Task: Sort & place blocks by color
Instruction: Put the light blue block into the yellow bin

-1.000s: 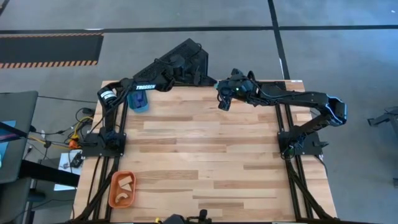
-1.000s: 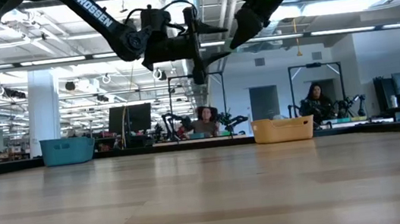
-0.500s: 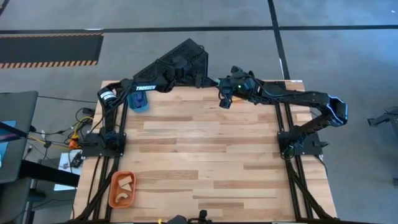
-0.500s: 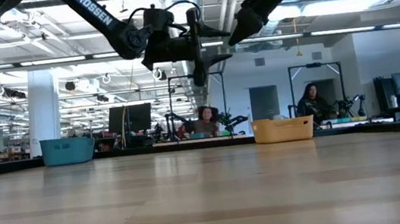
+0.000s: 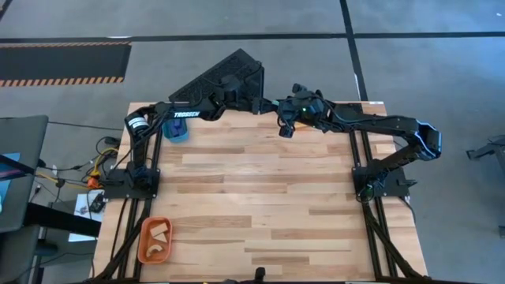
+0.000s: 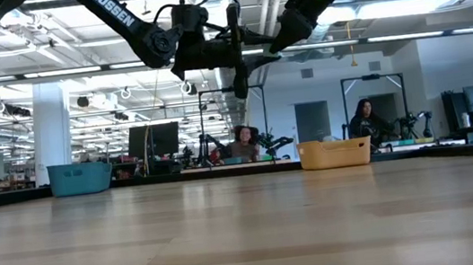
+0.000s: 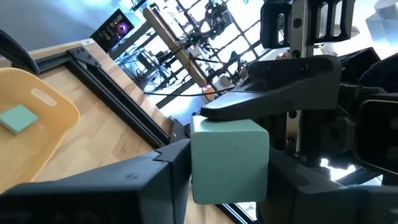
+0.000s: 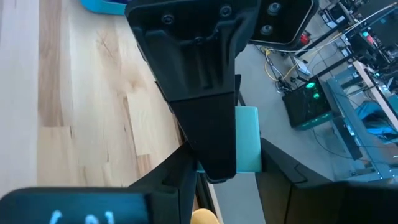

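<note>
The left pincer (image 7: 227, 180) and right pincer (image 8: 211, 165) meet above the table's (image 5: 260, 197) far edge, both seemingly clamped on one light cyan cube (image 7: 229, 160), likely a handover toward the yellow-orange tray (image 7: 37, 124).

Both dark arms crowd the far edge of the pale wooden table (image 5: 260, 205), the left gripper (image 5: 260, 101) and right gripper (image 5: 286, 126) nearly meeting there. An orange plastic tray (image 5: 154, 241) occupies the near-left corner; the broad middle lies open.
</note>
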{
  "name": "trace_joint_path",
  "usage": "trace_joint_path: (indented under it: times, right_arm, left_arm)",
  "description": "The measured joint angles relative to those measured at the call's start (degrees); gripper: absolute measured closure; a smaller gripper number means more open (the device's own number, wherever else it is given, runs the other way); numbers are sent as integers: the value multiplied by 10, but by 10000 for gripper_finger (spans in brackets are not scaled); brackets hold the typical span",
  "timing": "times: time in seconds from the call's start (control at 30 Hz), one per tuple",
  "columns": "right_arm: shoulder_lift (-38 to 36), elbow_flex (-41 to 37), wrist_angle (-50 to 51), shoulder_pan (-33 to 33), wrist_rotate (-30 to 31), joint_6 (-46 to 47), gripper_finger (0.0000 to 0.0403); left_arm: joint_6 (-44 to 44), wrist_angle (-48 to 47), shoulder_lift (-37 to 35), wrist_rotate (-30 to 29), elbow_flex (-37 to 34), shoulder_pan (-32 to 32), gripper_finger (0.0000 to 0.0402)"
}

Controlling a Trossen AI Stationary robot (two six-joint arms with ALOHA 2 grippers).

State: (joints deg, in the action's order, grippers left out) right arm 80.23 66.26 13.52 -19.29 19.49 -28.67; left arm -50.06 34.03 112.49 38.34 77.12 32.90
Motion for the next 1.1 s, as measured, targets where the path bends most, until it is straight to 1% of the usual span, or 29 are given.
trace_joint_path:
  times: [0.07,0.23,0.3,0.37,0.43,0.53,0.63,0.73,0.77,0.83,0.97,1.07,1.1]
  right_arm:
    - [0,0,3,0,0,1,261]
    - [0,1,9,5,3,5,260]
    - [0,1,12,5,4,34,257]
    - [0,1,16,1,3,83,248]
    - [0,1,22,-6,2,151,234]
    - [0,2,25,-25,-11,280,206]
    - [-2,3,55,-39,-30,362,178]
    - [-3,2,101,-49,-30,416,161]
    - [-7,2,116,-53,-29,428,158]
    - [-17,2,134,-57,-29,442,155]
    - [-37,1,151,-57,-29,444,154]
    - [-57,2,157,-61,-29,452,154]
    - [-64,2,161,-63,-28,454,154]
  left_arm:
    - [0,0,0,1,0,2,296]
    - [15,-1,1,1,0,3,297]
    - [14,-6,1,-6,0,3,297]
    - [10,-13,1,-20,0,2,297]
    - [9,-28,0,-47,0,3,298]
    - [26,-85,1,-85,0,19,298]
    - [58,-144,5,-125,-2,37,298]
    - [73,-151,9,-120,0,45,298]
    - [74,-144,17,-114,4,46,298]
    - [66,-160,38,-98,14,50,298]
    - [63,-153,93,-88,75,38,298]
    - [59,-161,135,-75,125,22,297]
    - [59,-178,147,-71,142,18,295]
